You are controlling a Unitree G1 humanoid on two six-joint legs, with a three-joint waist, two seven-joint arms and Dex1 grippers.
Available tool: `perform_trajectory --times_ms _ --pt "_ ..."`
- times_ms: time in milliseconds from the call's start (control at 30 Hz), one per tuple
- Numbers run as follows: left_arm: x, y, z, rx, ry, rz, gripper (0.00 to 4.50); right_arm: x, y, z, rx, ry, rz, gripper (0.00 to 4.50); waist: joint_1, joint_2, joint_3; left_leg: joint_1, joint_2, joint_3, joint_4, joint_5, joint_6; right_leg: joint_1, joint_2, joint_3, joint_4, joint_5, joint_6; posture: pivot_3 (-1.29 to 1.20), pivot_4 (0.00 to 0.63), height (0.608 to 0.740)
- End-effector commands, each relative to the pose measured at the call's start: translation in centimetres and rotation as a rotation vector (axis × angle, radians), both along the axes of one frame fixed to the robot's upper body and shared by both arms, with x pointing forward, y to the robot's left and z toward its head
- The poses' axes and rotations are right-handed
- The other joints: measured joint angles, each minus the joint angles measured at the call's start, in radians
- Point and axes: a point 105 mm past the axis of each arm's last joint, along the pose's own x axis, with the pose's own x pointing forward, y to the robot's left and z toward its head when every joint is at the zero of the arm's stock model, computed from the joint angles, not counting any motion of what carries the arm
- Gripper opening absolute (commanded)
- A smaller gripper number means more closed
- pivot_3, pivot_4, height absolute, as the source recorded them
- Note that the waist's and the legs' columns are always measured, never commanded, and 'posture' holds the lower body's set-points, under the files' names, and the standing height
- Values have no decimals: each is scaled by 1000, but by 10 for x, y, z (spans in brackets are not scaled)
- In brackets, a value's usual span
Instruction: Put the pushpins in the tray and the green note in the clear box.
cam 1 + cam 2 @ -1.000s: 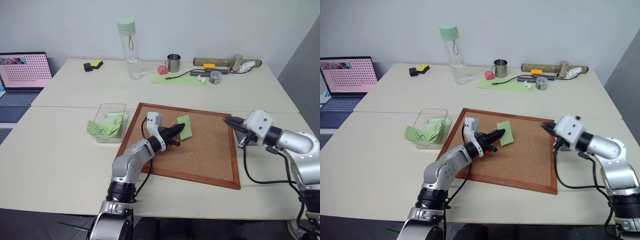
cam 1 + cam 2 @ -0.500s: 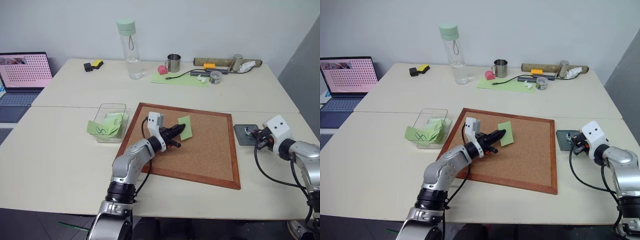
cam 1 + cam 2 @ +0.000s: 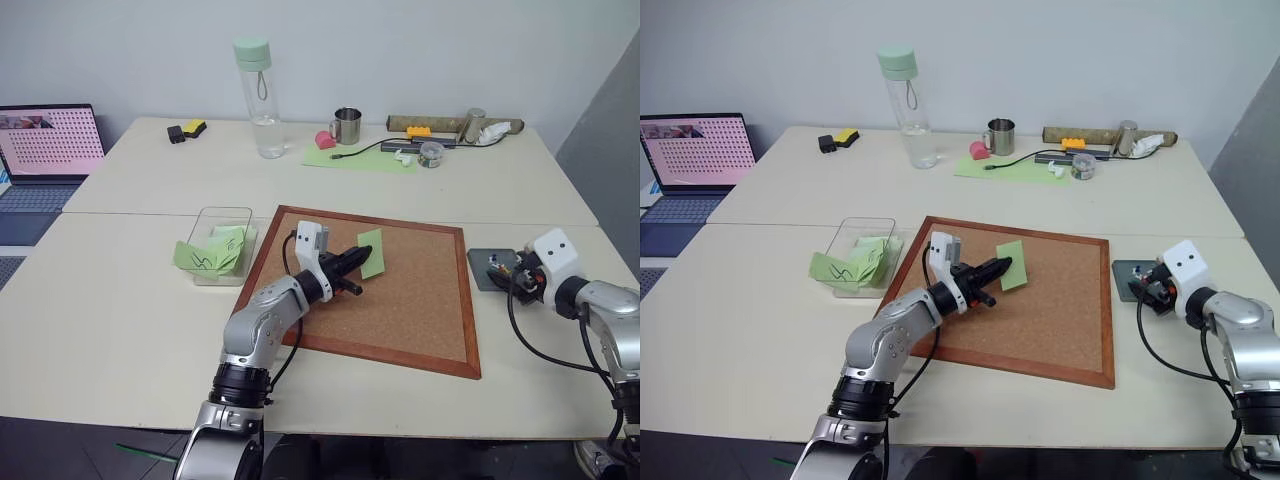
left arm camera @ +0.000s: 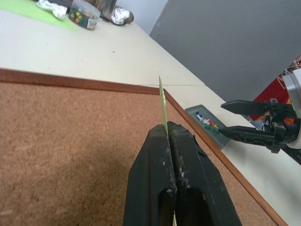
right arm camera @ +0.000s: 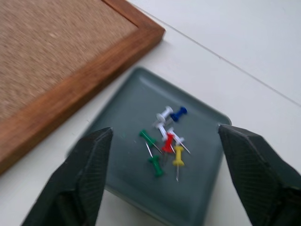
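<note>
My left gripper (image 3: 358, 262) hangs over the corkboard's middle, shut on the left edge of the green note (image 3: 371, 253). The left wrist view shows the note (image 4: 162, 106) edge-on, pinched between the shut fingers. The dark-grey tray (image 5: 127, 117) sits on the table just off the board's right edge. Several pushpins (image 5: 167, 141) with green, red, yellow, blue and white heads lie in it. My right gripper (image 5: 164, 133) hovers over the tray, open, its fingers (image 5: 89, 179) spread to either side of the pins. The clear box (image 3: 225, 211) stands left of the board.
The wood-framed corkboard (image 3: 400, 300) fills the table's middle. Crumpled green papers (image 3: 208, 254) lie in and over the clear box. At the back stand a water bottle (image 3: 258, 100), a metal mug (image 3: 346, 126), a green mat (image 3: 360, 158) and a pin jar (image 3: 431, 153). A laptop (image 3: 45, 150) is far left.
My right gripper moved from above the board's right edge out and down to the tray, then opened over the pins. The left gripper stayed put with the note.
</note>
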Motion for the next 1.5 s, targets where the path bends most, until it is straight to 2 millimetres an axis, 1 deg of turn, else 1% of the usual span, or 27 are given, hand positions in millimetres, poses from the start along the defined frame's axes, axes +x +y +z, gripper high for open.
perform_trajectory --times_ms 33,67,167,233,300,367,433,533,700,800,867,900,967,1000,1100,1167,1233,1267,1300,1367,1400,1467,1500 --pt "-10 17 40 -23 -128 53 0 -3 29 39 -59 -117 211 4140 -3 0 0 0 0 0 0 0 0 0 0 0 0 0 0 0 150 740" --pt "-13 27 43 -8 -139 95 0 -8 44 45 -48 -125 303 4140 -7 0 0 0 0 0 0 0 0 0 0 0 0 0 0 0 150 740" --pt "-19 46 47 23 -157 204 0 -22 78 61 0 -135 503 4140 -10 0 0 1 0 -1 -1 0 0 1 0 0 0 0 0 0 150 740" --pt "-22 72 55 17 -191 371 0 -37 108 81 92 -115 648 4140 -15 0 1 1 0 -1 -1 0 0 1 0 0 -1 0 0 0 150 740" --pt "-25 89 60 27 -221 472 0 -46 122 90 129 -95 727 4140 -15 -1 2 1 0 -1 -1 0 0 1 0 0 -1 0 0 0 150 740" --pt "-25 122 64 82 -253 662 0 -51 136 100 163 -87 796 4140 -12 -2 2 0 0 -2 0 -2 3 1 0 -1 -1 0 0 0 150 740" --pt "-27 151 66 144 -263 822 0 -54 146 107 172 -82 844 4140 -9 -3 2 0 0 -2 0 -2 3 1 0 -1 -1 0 0 0 150 740" --pt "-27 174 60 221 -249 931 0 -52 153 111 189 -70 866 4140 -4 -3 2 0 0 -2 0 -2 3 1 0 -1 -2 0 0 0 150 740" --pt "-23 189 55 277 -236 1005 0 -54 155 106 195 -49 882 4140 14 -4 3 -2 0 -4 2 -2 4 0 -1 -3 -3 0 0 0 150 740" --pt "-18 190 51 276 -206 996 0 -54 155 106 196 -48 884 4140 12 -4 3 -4 0 -4 2 -2 4 -1 -1 -3 -3 1 1 0 150 740" --pt "-15 191 50 262 -195 990 396 -56 155 105 188 -45 884 4178 10 -4 3 -4 0 -4 2 -2 4 -1 -1 -4 -2 1 1 0 150 740" --pt "-14 191 51 251 -198 988 448 -56 154 105 187 -45 884 4178 10 -4 3 -4 0 -4 2 -2 4 -1 -1 -4 -2 1 1 0 150 740" --pt "-13 190 55 241 -212 980 926 -56 154 104 189 -43 878 4178 9 -4 3 -4 0 -4 2 -2 4 -1 -1 -4 -3 1 1 0 150 740" --pt "-12 191 57 240 -221 979 1053 -55 153 104 189 -42 871 4178 9 -4 3 -4 0 -4 2 -2 4 -1 -1 -4 -3 1 1 0 150 740" --pt "-12 195 59 239 -230 988 1717 -55 152 102 188 -39 860 4178 9 -4 3 -4 0 -5 2 -2 4 -1 -1 -4 -3 1 0 0 150 740" --pt "-13 197 60 240 -238 990 2016 -55 151 102 187 -37 858 4178 9 -4 3 -4 0 -5 2 -2 4 -1 -1 -4 -3 1 0 0 150 740" --pt "-15 196 65 249 -264 981 2446 -54 150 101 182 -36 854 4178 9 -4 3 -5 0 -5 2 -2 4 -1 -1 -4 -3 1 0 0 150 740" --pt "-16 196 68 261 -279 970 2548 -54 150 101 179 -36 850 4178 9 -4 3 -5 0 -5 2 -2 4 -1 -1 -4 -3 1 0 0 150 740" --pt "-17 194 71 283 -294 940 2819 -53 148 101 172 -38 843 4178 9 -4 3 -5 0 -5 2 -2 4 -1 -1 -4 -3 1 0 0 150 740" --pt "-20 192 74 320 -308 885 3106 -53 145 101 162 -38 830 4178 9 -4 3 -5 0 -5 2 -2 4 -2 -1 -4 -3 1 0 0 150 740" --pt "-23 193 74 374 -311 820 3315 -52 140 99 158 -34 808 4178 8 -4 3 -5 0 -5 2 -2 4 -2 -1 -4 -3 1 0 0 150 740" --pt "-30 195 74 449 -301 720 3315 -51 132 97 154 -28 772 4178 7 -4 3 -5 0 -5 2 -2 3 -2 -1 -5 -3 1 0 0 150 740" --pt "-36 203 73 495 -287 663 3315 -50 125 94 152 -22 737 4178 7 -4 3 -5 0 -5 1 -2 3 -2 -1 -4 -3 1 0 0 150 740"
